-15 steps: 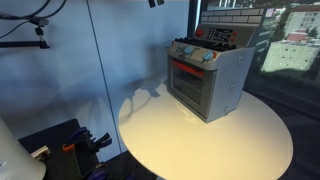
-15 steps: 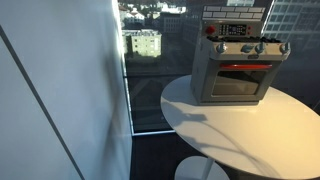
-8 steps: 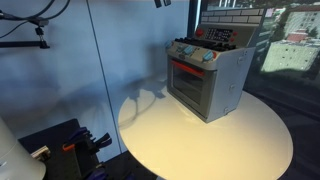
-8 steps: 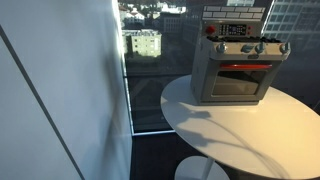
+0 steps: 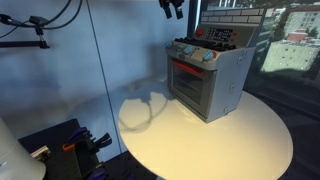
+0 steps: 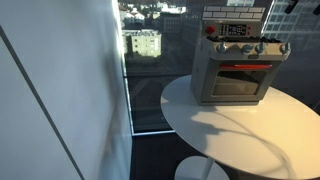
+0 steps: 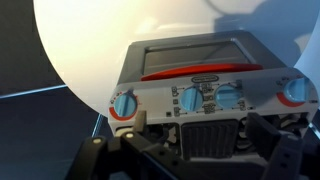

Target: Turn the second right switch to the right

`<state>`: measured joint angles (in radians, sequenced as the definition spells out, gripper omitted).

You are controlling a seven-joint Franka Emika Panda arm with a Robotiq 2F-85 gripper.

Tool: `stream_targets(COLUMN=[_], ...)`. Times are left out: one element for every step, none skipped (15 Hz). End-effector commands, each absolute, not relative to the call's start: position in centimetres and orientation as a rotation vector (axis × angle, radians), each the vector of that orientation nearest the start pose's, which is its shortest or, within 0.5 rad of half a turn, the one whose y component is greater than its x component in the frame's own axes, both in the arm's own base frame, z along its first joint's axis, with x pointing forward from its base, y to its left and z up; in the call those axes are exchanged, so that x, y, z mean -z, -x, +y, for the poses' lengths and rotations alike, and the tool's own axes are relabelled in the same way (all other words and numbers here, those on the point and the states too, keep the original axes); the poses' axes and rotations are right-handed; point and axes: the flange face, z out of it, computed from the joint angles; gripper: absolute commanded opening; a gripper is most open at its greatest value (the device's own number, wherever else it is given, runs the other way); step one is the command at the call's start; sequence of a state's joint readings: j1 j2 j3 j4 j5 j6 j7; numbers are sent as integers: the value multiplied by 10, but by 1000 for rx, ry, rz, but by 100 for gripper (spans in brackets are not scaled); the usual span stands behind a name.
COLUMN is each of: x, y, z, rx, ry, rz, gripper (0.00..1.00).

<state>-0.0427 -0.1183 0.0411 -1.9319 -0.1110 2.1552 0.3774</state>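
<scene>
The fingers (image 7: 283, 150) stand wide apart and hold nothing. In the wrist view they show as two dark shapes along the bottom edge, one at each side, with the ribbed top of the toy oven (image 7: 210, 135) seen between them. They touch no part of it. In an exterior view the fingers (image 5: 172, 8) hang at the top edge of the picture, above the toy oven (image 5: 207, 75) and well apart from it.

Just past the fingers in the wrist view runs the oven's control panel, with four round blue switches in a row. The second right switch (image 7: 228, 95), counted from the right edge of that view, sits near the middle of the panel, just beside the next switch (image 7: 188, 98). The two outer switches (image 7: 123, 103) (image 7: 295, 90) lie at the ends of the panel. Which way the second right switch is turned is too small to tell. Beyond the panel comes the oven door with its red strip (image 7: 200, 73).

The oven stands upright on a round white desk (image 5: 220, 140), toward one edge of it in both exterior views, and a grey shadow (image 5: 140, 110) lies on the bare desk beside it.
</scene>
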Motion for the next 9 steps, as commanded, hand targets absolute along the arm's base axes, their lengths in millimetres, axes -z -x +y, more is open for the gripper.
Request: stream_targets(x=[-559,-554,-548,-542,-536,-529,-523,-517,-513], y=[-561,-562,-562,-561,-561,-560,-560,-559,-559], z=[-15,-18,-20,-22,-24,-27,-28,-30,-31], rx=[605,620,635,643,641,638,627,623,620], ry=[3054,3048,3040,3034,3029,3032,3032,3035,3039], rz=[450,437,427,418,414,413,407,403,405], gripper=[100,100,100,100,100,100,100,100,100])
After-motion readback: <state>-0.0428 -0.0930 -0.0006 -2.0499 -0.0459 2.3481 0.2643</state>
